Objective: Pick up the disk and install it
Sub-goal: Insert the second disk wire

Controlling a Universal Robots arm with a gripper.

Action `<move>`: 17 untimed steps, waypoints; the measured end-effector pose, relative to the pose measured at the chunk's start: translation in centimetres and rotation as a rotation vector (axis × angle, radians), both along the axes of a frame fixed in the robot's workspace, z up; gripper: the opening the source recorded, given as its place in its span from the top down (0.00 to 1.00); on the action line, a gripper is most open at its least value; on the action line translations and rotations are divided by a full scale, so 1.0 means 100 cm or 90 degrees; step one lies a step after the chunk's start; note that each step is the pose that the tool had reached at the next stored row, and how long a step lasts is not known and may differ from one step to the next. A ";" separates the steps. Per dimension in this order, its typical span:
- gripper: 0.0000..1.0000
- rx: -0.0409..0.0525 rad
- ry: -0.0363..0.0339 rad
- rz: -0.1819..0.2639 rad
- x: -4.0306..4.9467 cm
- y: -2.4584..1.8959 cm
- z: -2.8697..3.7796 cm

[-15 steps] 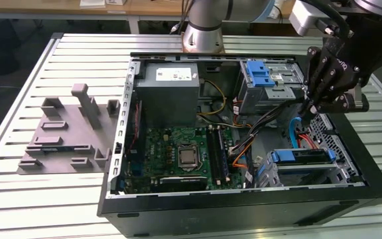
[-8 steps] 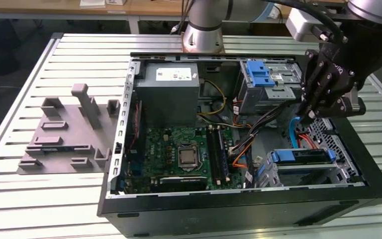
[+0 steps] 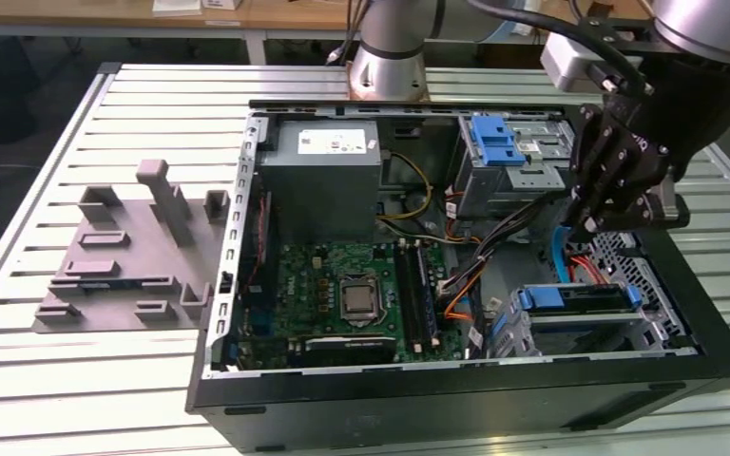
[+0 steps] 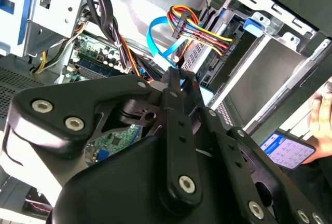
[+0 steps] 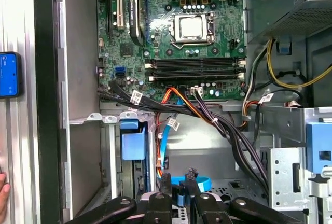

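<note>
The disk point(image 3: 577, 299) lies in the lower drive bay at the exterior view's right of the open computer case point(image 3: 232, 285), and its blue frame faces the case's inside. The first wrist view shows that blue frame end point(image 5: 134, 143) inside the bay. My gripper point(image 3: 589, 226) hangs above the case's right side, just over the bay and the bundled cables. In both wrist views its black fingers point(image 5: 166, 180) are drawn close together with nothing held between them, and the gripper point(image 4: 179, 76) hovers over a blue ribbon cable point(image 4: 158, 37).
A grey power supply point(image 3: 327, 161) and a metal cage with a blue latch point(image 3: 505, 142) fill the back of the case. The motherboard point(image 3: 346, 290) lies in the middle. A grey fixture plate point(image 3: 124, 256) sits on the slatted table. A hand point(image 4: 322, 112) and a phone point(image 4: 288, 149) are beside the case.
</note>
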State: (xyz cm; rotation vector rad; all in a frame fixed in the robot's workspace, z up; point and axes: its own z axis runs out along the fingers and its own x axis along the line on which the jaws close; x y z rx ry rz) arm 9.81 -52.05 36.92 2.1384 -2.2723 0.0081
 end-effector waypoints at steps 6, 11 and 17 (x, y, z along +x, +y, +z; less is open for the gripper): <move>0.89 0.0064 0.0000 0.000 0.0001 -0.0001 -0.0025; 0.89 0.0033 0.0000 0.000 0.0002 0.0000 -0.0029; 0.82 -0.0121 0.0000 0.000 0.0001 0.0000 -0.0034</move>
